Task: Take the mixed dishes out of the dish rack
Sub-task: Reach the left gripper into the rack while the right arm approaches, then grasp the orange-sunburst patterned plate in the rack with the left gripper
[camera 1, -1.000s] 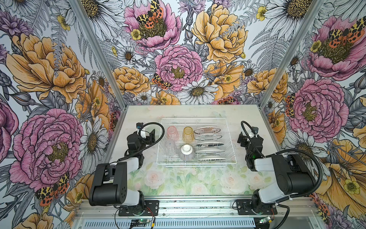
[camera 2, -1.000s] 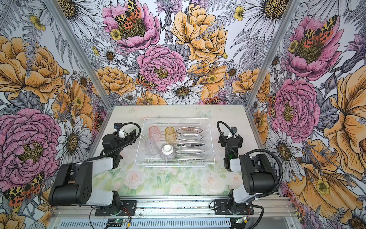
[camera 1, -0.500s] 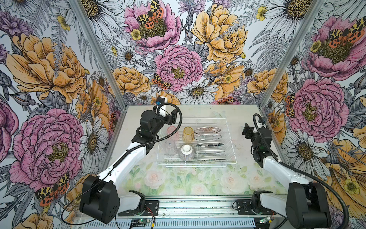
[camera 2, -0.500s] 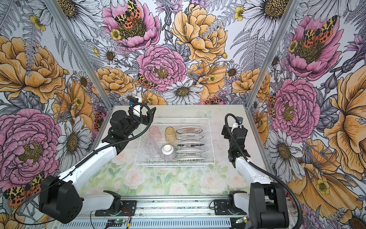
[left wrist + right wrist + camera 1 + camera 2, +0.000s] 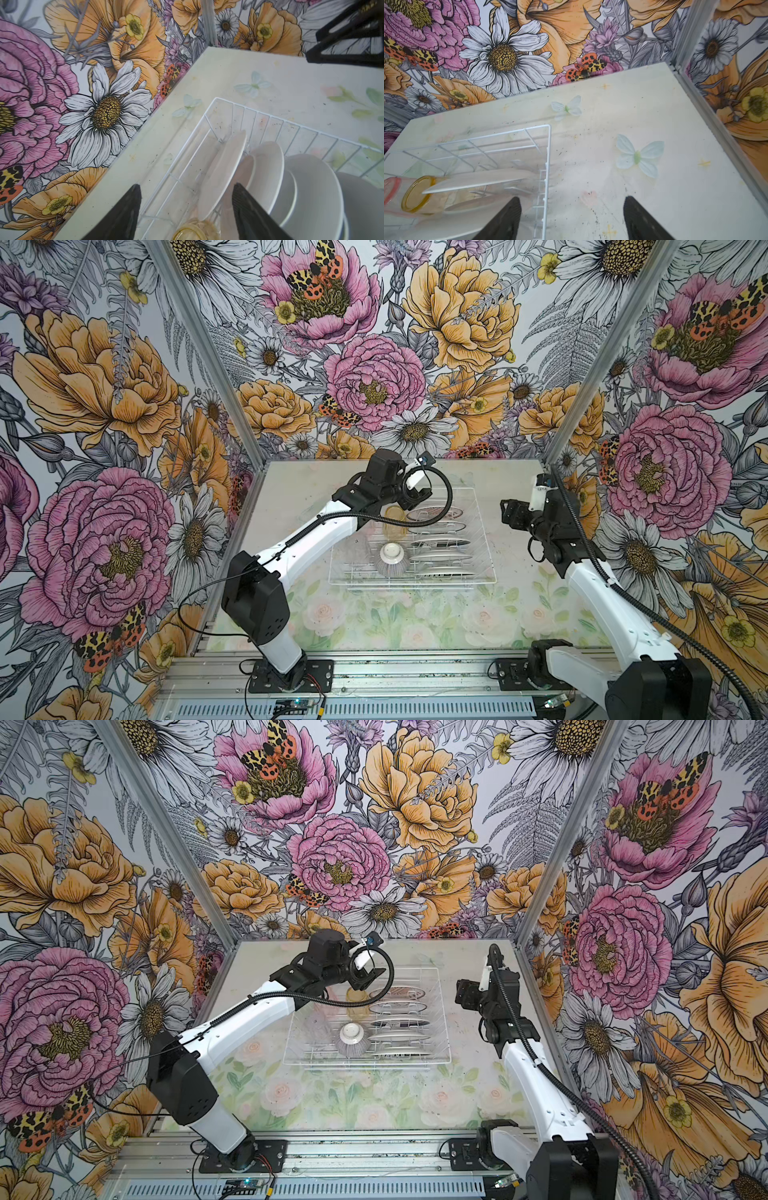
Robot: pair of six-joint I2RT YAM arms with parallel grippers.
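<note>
Hovering over dish rack (image 5: 482, 526), left claw (image 5: 417, 499)

I am stretching my left arm far forward and inward, left claw (image 5: 417, 501) tilting downward with jaws parted, gripping nothing; I am holding my right arm bent at the right side, right claw (image 5: 510, 512) likewise gaping, empty

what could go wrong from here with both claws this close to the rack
1. The open left claw hangs over the amber see-through tumbler and the upright round white plates; a finger may knock a plate.
2. The open right claw hovers by the side wall of the white wire dish rack; a finger may snag the wire.
</note>
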